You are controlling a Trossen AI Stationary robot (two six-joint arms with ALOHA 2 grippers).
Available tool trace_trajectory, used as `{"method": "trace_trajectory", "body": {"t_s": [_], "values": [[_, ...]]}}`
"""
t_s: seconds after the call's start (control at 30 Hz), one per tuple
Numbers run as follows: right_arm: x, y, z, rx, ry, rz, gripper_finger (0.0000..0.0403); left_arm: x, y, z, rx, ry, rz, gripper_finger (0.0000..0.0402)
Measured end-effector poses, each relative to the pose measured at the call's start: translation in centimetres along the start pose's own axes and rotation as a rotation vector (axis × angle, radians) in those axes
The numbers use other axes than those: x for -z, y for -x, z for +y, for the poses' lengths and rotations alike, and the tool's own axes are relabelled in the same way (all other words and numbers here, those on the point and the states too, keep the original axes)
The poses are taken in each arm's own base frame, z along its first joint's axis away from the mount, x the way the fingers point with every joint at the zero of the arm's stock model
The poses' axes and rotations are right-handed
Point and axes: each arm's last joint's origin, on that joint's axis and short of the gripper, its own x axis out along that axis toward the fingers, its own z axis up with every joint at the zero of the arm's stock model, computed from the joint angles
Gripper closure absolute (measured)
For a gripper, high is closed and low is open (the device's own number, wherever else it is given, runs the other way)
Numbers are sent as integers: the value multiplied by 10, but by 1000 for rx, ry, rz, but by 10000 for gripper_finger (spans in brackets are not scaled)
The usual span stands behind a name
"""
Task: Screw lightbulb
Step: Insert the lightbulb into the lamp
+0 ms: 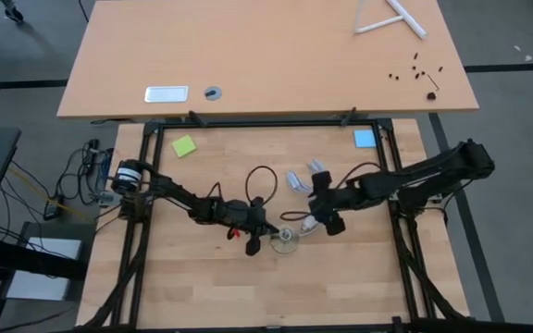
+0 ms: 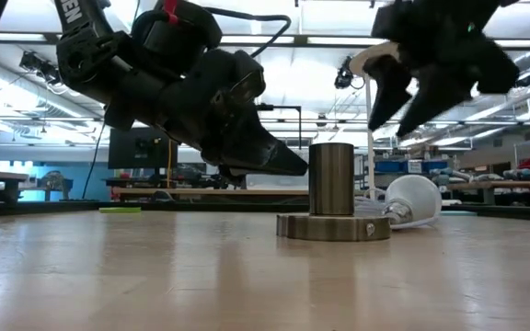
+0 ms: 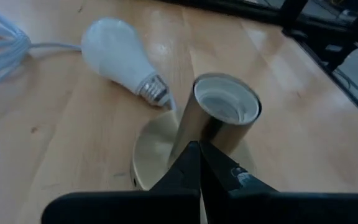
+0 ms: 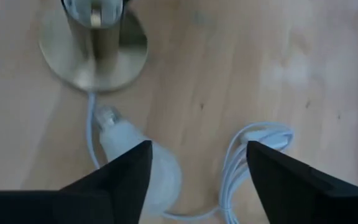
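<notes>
- On the table (image 2: 109, 276), the lightbulb (image 3: 118, 54) is lying on its side, screw end just beside the socket (image 3: 219, 121), not yet screwed in.
- The right pincer (image 4: 194, 168) is hovering wide open above it, empty, likely for grasping.
- The left pincer (image 3: 199, 163) is sitting closed against the socket, seemingly steadying it.

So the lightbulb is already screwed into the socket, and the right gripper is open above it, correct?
Not quite. In the low view the lightbulb lies on its side on the table beside the socket, not screwed in. The right gripper is indeed open above it.

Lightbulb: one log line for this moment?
white frosted lightbulb: lying beside metal socket | right gripper: open above bulb | left gripper: shut at socket
</notes>
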Motion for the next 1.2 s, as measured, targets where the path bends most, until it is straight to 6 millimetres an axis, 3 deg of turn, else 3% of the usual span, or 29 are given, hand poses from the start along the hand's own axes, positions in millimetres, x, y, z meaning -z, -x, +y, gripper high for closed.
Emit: {"method": "trace_trajectory", "body": {"t_s": [0.23, 0.53, 0.83, 1.2], "values": [[10, -34, 16, -77, 101, 219, 100, 1, 0, 0, 1, -18, 10, 400], [11, -57, 25, -119, 171, 267, 100, 1, 0, 0, 2, -16, 9, 400], [2, -61, 25, -140, 138, 163, 102, 1, 0, 0, 1, -22, 10, 400], [0, -44, 17, -64, 96, 275, 108, -10, 4, -3, 15, -21, -49, 400]]}}
